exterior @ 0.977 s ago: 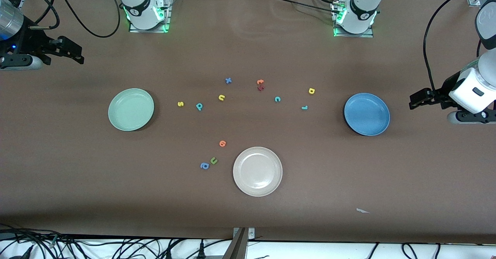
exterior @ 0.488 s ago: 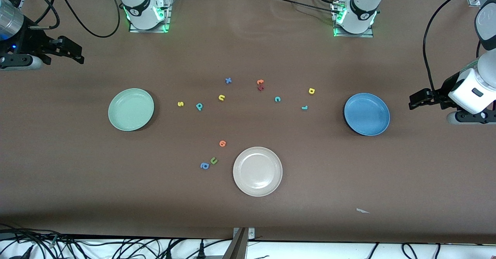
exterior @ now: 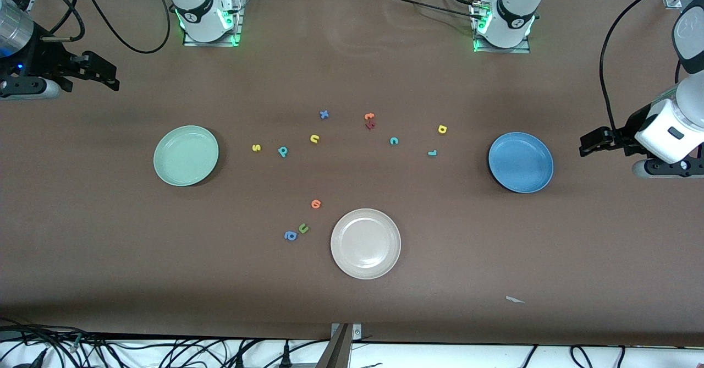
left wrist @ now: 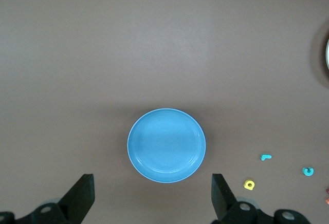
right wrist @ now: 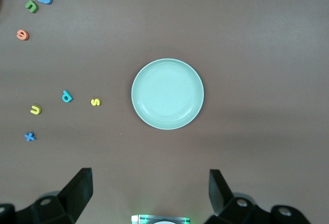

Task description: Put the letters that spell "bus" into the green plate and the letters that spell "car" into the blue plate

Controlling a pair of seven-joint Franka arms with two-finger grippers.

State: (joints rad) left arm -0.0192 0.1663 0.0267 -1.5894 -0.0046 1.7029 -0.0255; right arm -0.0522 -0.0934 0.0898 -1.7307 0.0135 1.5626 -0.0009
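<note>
Both grippers hang released, probably awaiting a first pick — left gripper [left wrist: 150, 196] over the blue plate [left wrist: 166, 145], right gripper [right wrist: 150, 193] over the green plate [right wrist: 167, 94].

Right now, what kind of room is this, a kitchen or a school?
Probably neither: it looks like a robot lab. Two robot arms are bolted to a brown table, cables trail along its edges, and foam letters lie between a green plate and a blue plate, like a sorting test.
</note>
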